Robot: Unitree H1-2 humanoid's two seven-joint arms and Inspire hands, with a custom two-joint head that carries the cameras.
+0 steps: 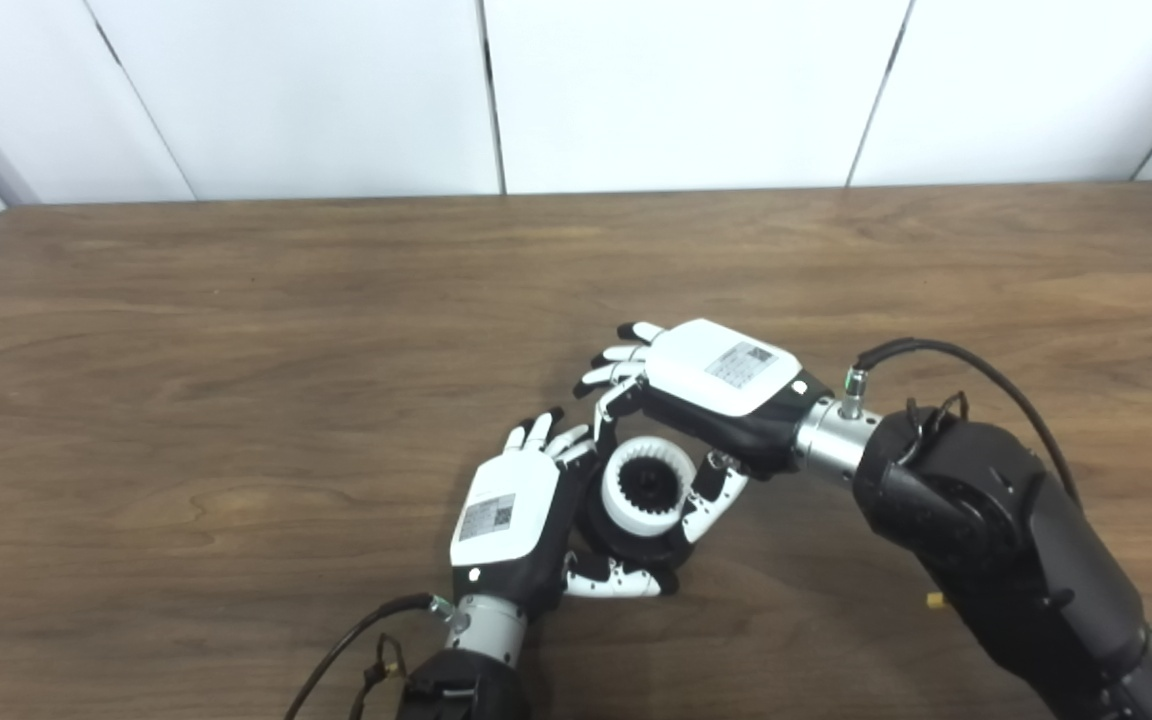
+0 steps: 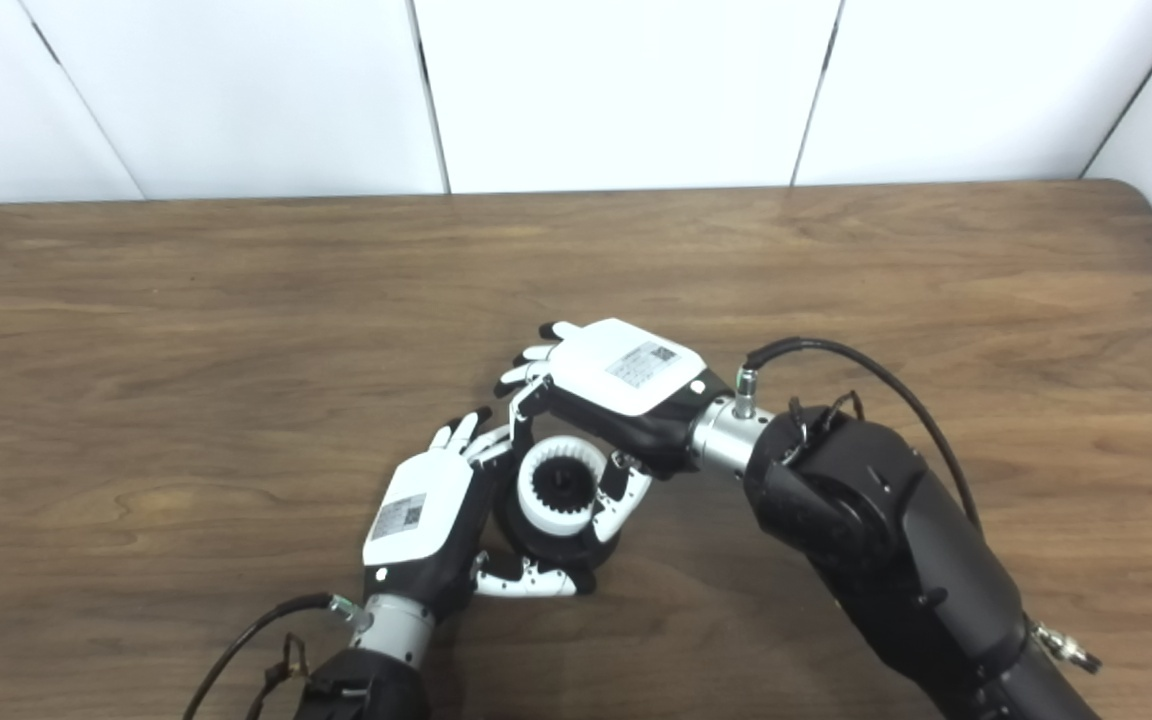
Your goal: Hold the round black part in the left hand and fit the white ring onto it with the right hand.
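Note:
The round black part (image 1: 636,545) sits low at the table's front middle, cupped from the left by my left hand (image 1: 511,515), whose thumb (image 1: 611,582) wraps under its front. The white ring (image 1: 646,487), toothed on the inside, lies on top of the black part. My right hand (image 1: 706,390) reaches in from the right, above it. One of its fingers (image 1: 604,415) touches the ring's left rim and its thumb (image 1: 711,500) touches the right rim. The same scene shows in the right eye view, with the ring (image 2: 558,482) between both hands.
The brown wooden table (image 1: 236,350) stretches wide to the left and back. White wall panels (image 1: 686,90) stand behind its far edge. My right forearm (image 1: 996,540) with a black cable crosses the front right.

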